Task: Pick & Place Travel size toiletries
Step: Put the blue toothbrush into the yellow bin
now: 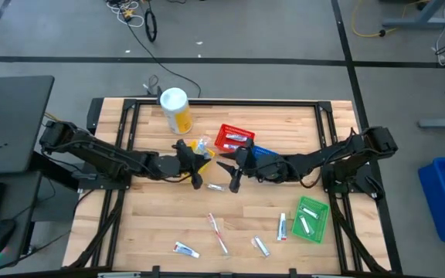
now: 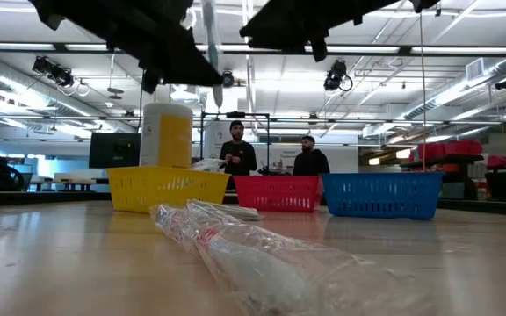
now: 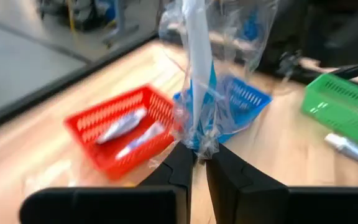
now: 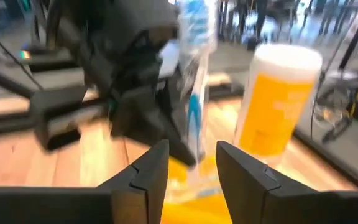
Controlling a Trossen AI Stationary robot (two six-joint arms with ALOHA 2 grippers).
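On the pale wooden slatted table (image 1: 153, 232) both dark arms meet near the middle, in front of the yellow mesh basket (image 1: 200, 146), red mesh basket (image 1: 232, 138) and blue mesh basket (image 1: 264, 154), with the tall white-and-yellow canister (image 1: 175, 109) behind. The left gripper (image 3: 201, 163) is clamped on the lower end of a slim pale-blue toothbrush in a clear crinkled wrapper (image 3: 199, 68), whose long axis stands upright out of the fingertips. The right gripper (image 4: 192, 163) faces it with its fingers spread, the wrapped brush just beyond the gap, so the handover looks done and the right fingers need only back away from the upright shaft. Other small white tubes (image 1: 185, 249) lie well apart near the front edge; the green mesh basket (image 1: 313, 219) sits to the right.
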